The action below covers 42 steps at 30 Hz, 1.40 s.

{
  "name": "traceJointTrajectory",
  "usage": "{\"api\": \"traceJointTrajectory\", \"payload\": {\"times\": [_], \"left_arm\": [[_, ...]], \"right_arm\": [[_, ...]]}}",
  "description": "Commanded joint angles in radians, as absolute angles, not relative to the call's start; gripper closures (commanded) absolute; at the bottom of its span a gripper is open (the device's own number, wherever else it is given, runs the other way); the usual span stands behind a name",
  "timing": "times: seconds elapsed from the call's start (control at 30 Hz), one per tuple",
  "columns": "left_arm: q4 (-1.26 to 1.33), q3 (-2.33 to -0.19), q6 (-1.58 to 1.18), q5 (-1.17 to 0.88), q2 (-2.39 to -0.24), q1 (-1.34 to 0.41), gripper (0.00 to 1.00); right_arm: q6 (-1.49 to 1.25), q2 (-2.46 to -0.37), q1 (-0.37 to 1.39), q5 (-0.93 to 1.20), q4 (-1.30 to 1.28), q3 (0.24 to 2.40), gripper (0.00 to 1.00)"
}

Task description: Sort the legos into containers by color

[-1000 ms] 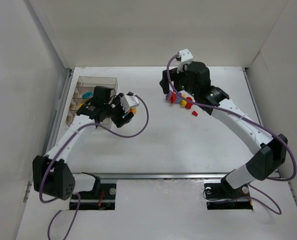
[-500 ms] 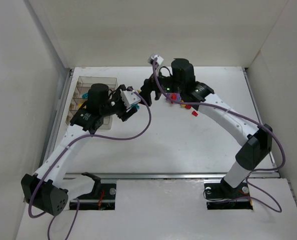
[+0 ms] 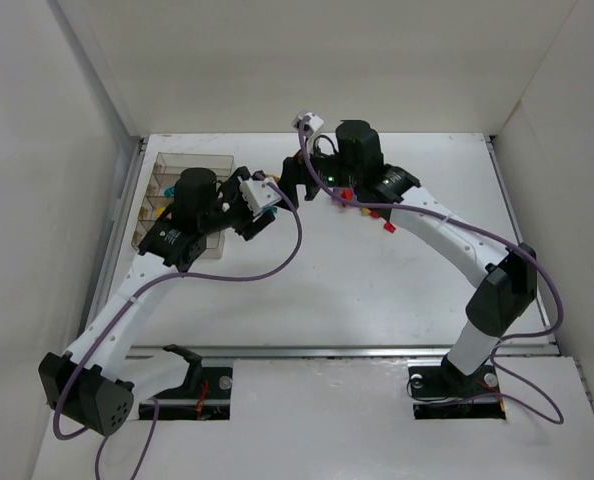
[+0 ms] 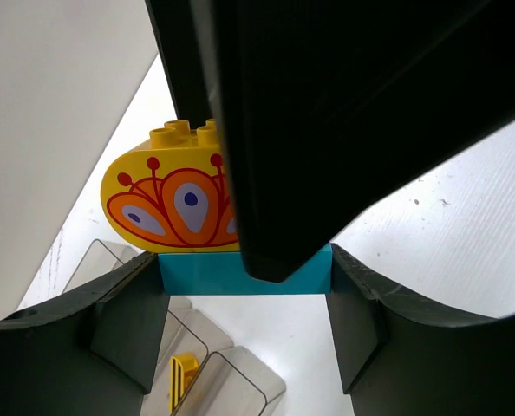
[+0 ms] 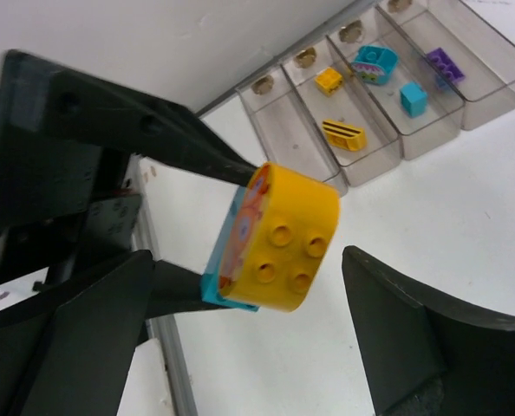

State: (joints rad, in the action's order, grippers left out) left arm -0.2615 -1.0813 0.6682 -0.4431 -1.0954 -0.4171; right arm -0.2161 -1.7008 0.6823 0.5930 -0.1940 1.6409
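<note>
While clamped, yellow-cyan cluster [image 4: 178,232] shows petals [image 4: 191,201].

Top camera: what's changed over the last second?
The right arm swung left from the loose red and yellow bricks; its open fingers now flank the yellow-on-cyan stack. The left arm shifted slightly from the tray toward centre, its fingers still clamped on that stack. Tray and loose bricks stayed put.
</note>
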Motion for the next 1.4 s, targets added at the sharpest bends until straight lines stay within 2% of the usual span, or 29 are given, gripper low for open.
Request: {"api": "traceJointTrajectory", "payload": {"times": [0.0,0.17,0.23,0.3,0.33,0.37,0.43,1.0,1.1,1.27,1.37], "left_arm": [[-0.202,-1.106,0.657,-0.448,-1.048,-0.426,1.0],[-0.202,-1.097,0.657,-0.448,-1.048,-0.426,1.0],[-0.193,-1.097,0.657,-0.448,-1.048,-0.426,1.0],[-0.193,-1.097,0.657,-0.448,-1.048,-0.426,1.0],[-0.193,-1.097,0.657,-0.448,-1.048,-0.426,1.0],[-0.184,-1.097,0.647,-0.448,-1.048,-0.426,1.0],[-0.184,-1.097,0.647,-0.439,-1.048,-0.426,1.0],[-0.242,-1.008,0.565,-0.322,-1.117,-0.359,1.0],[-0.242,-1.052,0.453,-0.284,-1.176,-0.264,1.0],[-0.268,-1.218,0.226,-0.258,-1.429,-0.008,1.0],[-0.288,-1.317,0.196,-0.272,-1.552,0.054,1.0]], "right_arm": [[-0.241,-1.706,0.689,0.506,-0.166,1.657,0.04],[-0.241,-1.719,0.689,0.54,-0.166,1.678,0.06],[-0.241,-1.732,0.689,0.577,-0.166,1.69,0.16],[-0.241,-1.743,0.689,0.622,-0.166,1.701,0.33],[-0.241,-1.752,0.689,0.639,-0.166,1.71,0.65],[-0.241,-1.761,0.689,0.661,-0.166,1.721,0.8],[-0.241,-1.761,0.689,0.698,-0.166,1.732,0.99],[-0.339,-1.707,0.551,0.393,-0.166,1.674,1.0],[-0.348,-1.697,0.528,0.371,-0.166,1.651,1.0],[-0.328,-1.687,0.518,0.371,-0.166,1.622,1.0],[-0.307,-1.687,0.518,0.371,-0.166,1.621,1.0]]}}
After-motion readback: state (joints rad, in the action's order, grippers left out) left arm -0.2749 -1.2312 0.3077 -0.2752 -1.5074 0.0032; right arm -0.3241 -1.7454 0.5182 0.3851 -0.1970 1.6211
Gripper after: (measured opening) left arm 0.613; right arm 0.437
